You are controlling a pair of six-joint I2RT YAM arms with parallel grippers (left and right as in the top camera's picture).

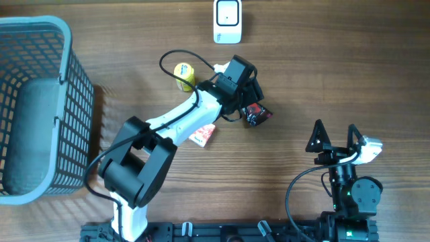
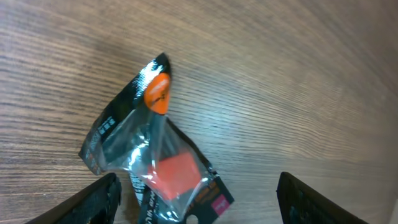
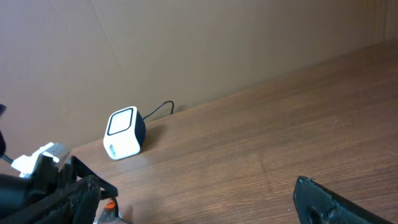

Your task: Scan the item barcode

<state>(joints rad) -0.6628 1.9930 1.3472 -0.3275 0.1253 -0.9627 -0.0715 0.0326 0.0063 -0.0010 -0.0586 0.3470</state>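
Wood table (image 1: 322, 74): black pouch (image 2: 155, 168), orange sticker (image 2: 157, 93), txt unreadable.

place: mock shop checkout on a robot test bench | signs: white barcode scanner (image 1: 227, 20) at the wooden tabletop's (image 1: 336, 67) far edge | blue shopping basket (image 1: 64, 40) at left edge | black packet (image 1: 256, 114), small carton (image 1: 203, 134) mid-table | left arm (image 1: 181, 117), right arm (image 1: 349, 181) mounted at near edge | plain brown wall (image 3: 217, 43) behind
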